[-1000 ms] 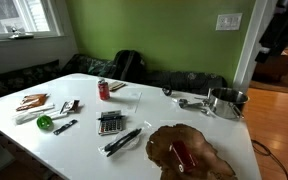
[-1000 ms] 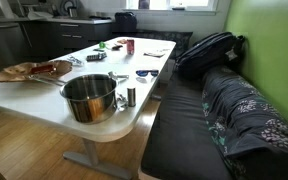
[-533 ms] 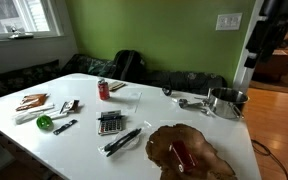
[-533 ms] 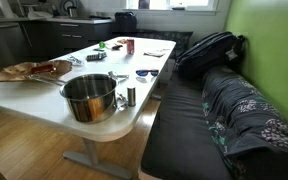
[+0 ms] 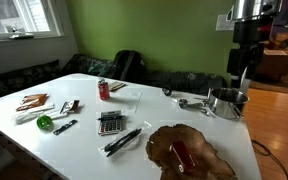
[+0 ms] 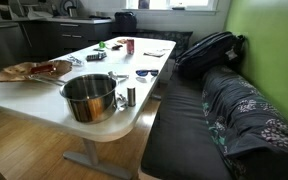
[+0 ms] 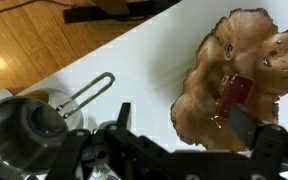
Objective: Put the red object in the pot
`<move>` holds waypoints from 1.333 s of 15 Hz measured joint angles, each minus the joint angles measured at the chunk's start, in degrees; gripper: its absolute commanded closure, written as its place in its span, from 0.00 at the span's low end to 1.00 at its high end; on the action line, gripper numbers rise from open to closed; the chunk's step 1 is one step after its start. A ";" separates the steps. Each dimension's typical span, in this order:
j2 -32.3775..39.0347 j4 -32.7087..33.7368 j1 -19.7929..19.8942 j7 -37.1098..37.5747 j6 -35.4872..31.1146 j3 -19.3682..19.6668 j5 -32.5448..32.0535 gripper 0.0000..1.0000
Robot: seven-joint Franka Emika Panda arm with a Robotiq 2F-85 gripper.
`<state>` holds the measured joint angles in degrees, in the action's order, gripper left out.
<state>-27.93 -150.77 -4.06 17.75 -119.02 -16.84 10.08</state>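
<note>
1. The arm point(image 5: 246, 35) hangs over the far end of the white table point(image 5: 84, 140), with its lower end off to one side of the pot point(image 5: 225, 102).
2. In the wrist view the gripper point(image 7: 184, 120) comes in from the bottom edge. Its two fingers point(image 7: 121, 115) are spread wide and nothing is between them.
3. The red object point(image 7: 231, 97) lies on the brown slab point(image 7: 254, 50), roughly in the slab's middle, and it is free of the gripper. In an exterior view it shows as a dark red strip point(image 5: 184, 157) on the slab point(image 5: 199, 148) at the near table edge.
4. The pot point(image 7: 14, 125) stands upright on the table, apart from the slab with bare tabletop between them. Its long handle point(image 7: 87, 93) points towards the slab's side.
5. In an exterior view the pot point(image 6: 89, 97) sits at the near corner of the table and the slab point(image 6: 24, 72) lies beside it. The inside of the pot looks bare as far as can be seen.
6. Further along the table are an upright red can point(image 5: 104, 90) and a calculator point(image 5: 110, 123), both well apart from the pot.
</note>
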 measured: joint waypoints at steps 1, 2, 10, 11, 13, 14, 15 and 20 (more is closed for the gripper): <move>-0.49 -0.01 -0.11 0.00 0.00 0.09 0.00 0.00; -0.60 0.06 -0.28 0.00 0.00 0.19 0.00 0.00; 17.81 6.36 1.75 23.01 -6.18 -6.57 -0.76 0.00; 21.38 8.20 1.89 26.23 -6.19 -7.88 -2.68 0.00; 28.40 11.80 -0.11 30.83 -6.00 -7.43 -6.83 0.00; 31.60 13.54 -1.25 32.09 -5.26 -6.33 -8.19 0.00; 34.35 15.11 -2.05 32.71 -4.59 -5.19 -9.08 0.00; 38.01 17.55 -4.02 32.69 -4.54 -1.89 -9.76 0.00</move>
<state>10.08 -133.22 -8.09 50.44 -123.56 -18.73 0.32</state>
